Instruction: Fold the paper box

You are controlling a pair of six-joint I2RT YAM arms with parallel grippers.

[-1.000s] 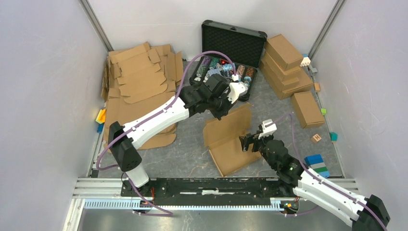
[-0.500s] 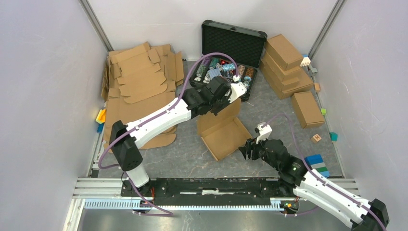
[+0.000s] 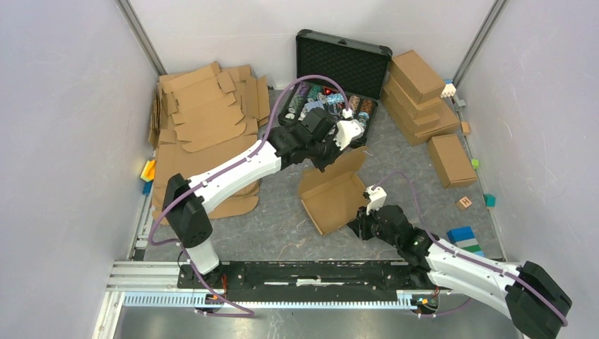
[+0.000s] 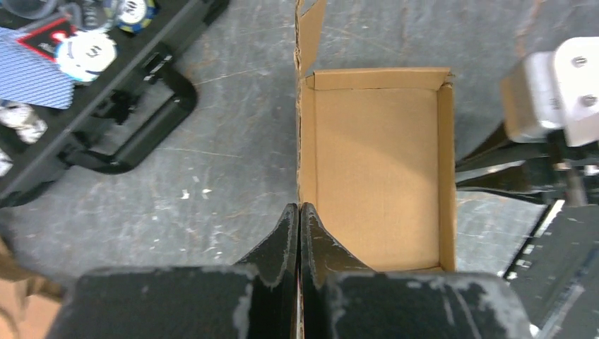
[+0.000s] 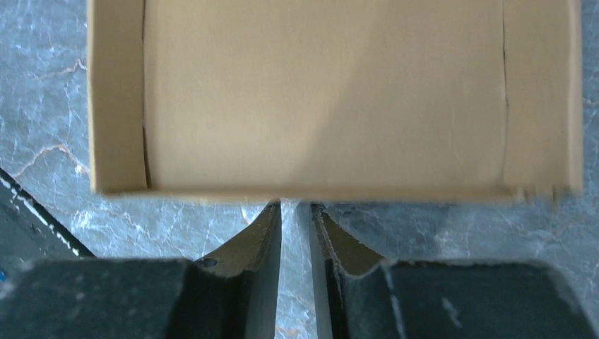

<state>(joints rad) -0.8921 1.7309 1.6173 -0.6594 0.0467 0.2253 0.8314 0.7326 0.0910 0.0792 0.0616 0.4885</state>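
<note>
The shallow brown corrugated-cardboard paper box (image 3: 337, 200) lies open-topped on the grey table (image 3: 282, 226) between both claws; the left claw (image 4: 299, 212) is pinched together on its raised lid (image 4: 309, 28), tray just right of the fingers; the right claw (image 5: 297, 206) stands narrowly apart, the box's near wall just ahead of its tips.

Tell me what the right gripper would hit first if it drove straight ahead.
The right gripper points at the paper box; its near side wall would likely be met first, just past the fingertips, though depth is unclear.
</note>
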